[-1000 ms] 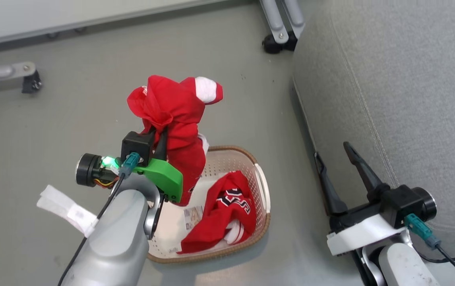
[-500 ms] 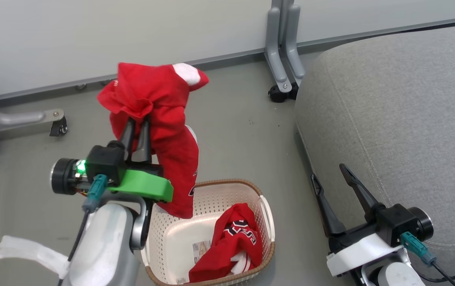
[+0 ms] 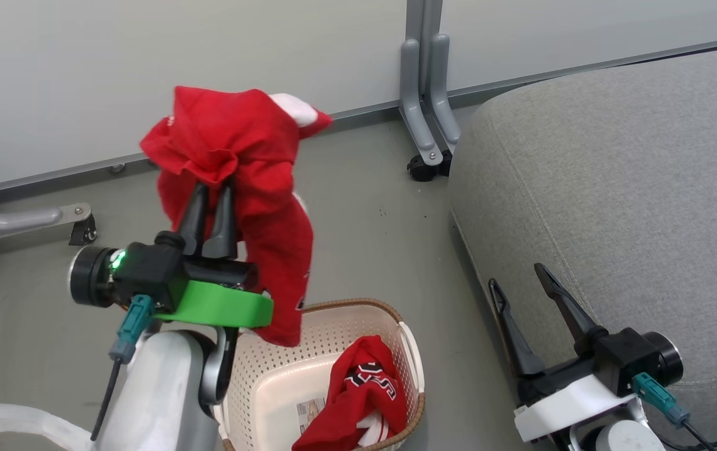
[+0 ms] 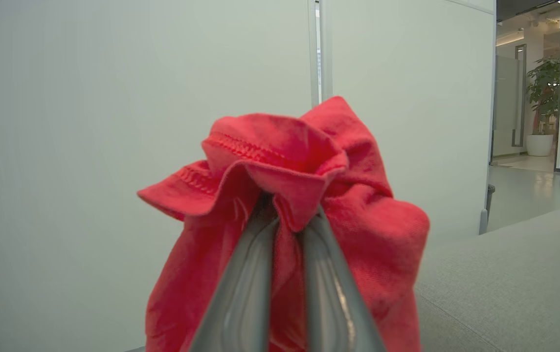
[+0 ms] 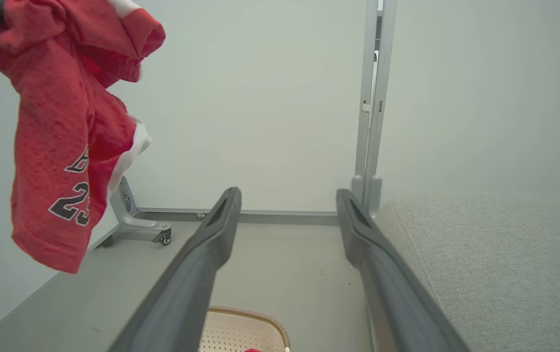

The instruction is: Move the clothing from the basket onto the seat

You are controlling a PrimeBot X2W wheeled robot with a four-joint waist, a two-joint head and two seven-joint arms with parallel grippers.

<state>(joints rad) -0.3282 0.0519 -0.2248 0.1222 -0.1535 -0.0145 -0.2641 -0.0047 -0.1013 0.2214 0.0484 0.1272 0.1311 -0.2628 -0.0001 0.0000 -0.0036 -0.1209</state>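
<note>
Clothing shows black numeral 23.

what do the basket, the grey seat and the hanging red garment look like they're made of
Basket: likely matte cream plastic, walls punched with even holes, brown woven-look rim. Seat: grey woven upholstery, flecked weave and stitched seam. Red garment: soft knit fabric, perhaps cotton; it crumples and drapes.

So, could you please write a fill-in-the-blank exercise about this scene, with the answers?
1. The left pincer is shut on a garment of ____ colour.
2. The basket holds just ____ crumpled garment.
3. The right pincer, beside the grey seat, is ____.
Missing words: red; one; open.
</note>
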